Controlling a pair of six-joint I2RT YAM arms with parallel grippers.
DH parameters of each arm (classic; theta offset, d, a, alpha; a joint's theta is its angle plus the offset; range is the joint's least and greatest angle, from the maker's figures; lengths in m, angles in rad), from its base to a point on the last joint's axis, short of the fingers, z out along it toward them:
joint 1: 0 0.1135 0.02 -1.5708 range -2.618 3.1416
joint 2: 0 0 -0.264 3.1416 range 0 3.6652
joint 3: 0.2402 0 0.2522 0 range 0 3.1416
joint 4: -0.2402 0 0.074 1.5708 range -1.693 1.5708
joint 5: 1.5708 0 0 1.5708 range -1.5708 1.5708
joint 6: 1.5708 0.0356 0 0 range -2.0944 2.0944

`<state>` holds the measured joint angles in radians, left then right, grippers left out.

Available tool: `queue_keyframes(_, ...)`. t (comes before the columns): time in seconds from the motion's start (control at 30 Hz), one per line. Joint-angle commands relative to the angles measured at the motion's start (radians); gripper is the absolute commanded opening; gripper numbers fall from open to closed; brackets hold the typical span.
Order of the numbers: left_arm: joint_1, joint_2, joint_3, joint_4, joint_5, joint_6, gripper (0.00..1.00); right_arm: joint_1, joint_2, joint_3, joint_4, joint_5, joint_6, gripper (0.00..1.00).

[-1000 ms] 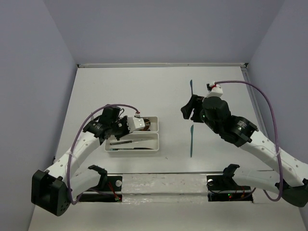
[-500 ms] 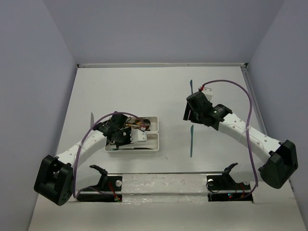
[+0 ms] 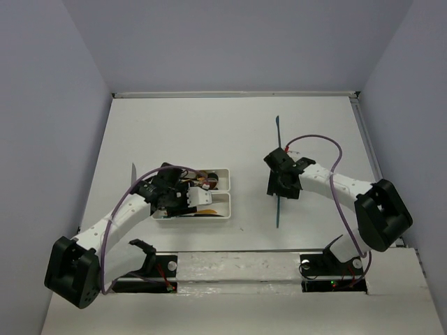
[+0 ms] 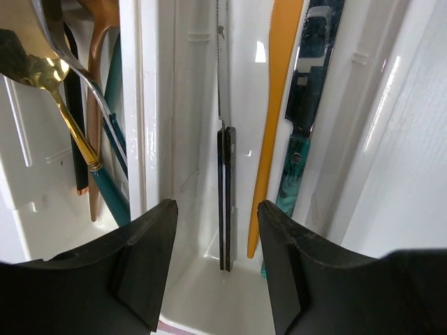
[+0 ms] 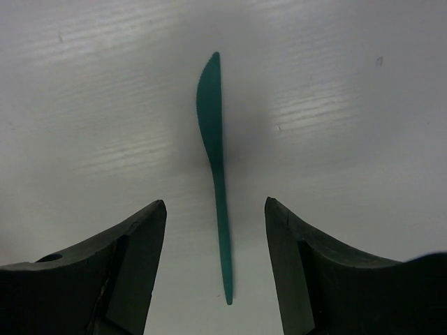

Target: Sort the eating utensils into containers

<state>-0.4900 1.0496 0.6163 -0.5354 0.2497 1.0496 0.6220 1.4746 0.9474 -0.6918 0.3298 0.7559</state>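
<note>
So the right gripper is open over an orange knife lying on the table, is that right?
No, the knife is teal, not orange. The right wrist view shows it lying on the table below the open right gripper.

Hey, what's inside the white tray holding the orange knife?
Three knives side by side: a black-handled knife, the orange knife and a teal-handled knife. Blade tips leave the wrist view; from above, the left gripper covers much of the tray.

Right gripper [image 3: 281, 185] over teal knife [image 3: 278, 211] on table [image 3: 202, 129]
</note>
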Motion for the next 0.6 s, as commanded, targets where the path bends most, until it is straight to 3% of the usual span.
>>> queue_keyframes(0.0,-0.004,-0.026,0.091,-0.001,-0.017,-0.089,0.63,0.001,0.048,-0.050,0.047,-0.086,0.028,0.63)
queue_keyframes(0.17,-0.002,-0.062,0.151,0.070,-0.090,-0.302,0.65,0.001,0.061,-0.111,0.095,-0.150,0.040,0.55)
queue_keyframes(0.3,-0.002,-0.068,0.172,0.092,-0.099,-0.355,0.65,0.001,0.110,-0.130,0.112,-0.155,0.039,0.51)
queue_keyframes(0.4,-0.002,-0.060,0.183,0.091,-0.096,-0.372,0.65,0.001,0.168,-0.118,0.120,-0.173,0.026,0.34)
queue_keyframes(0.5,-0.002,-0.059,0.188,0.086,-0.109,-0.376,0.65,0.001,0.191,-0.117,0.127,-0.179,0.023,0.00)
queue_keyframes(0.57,-0.002,-0.060,0.192,0.083,-0.115,-0.382,0.65,0.001,0.185,-0.122,0.133,-0.172,0.025,0.00)
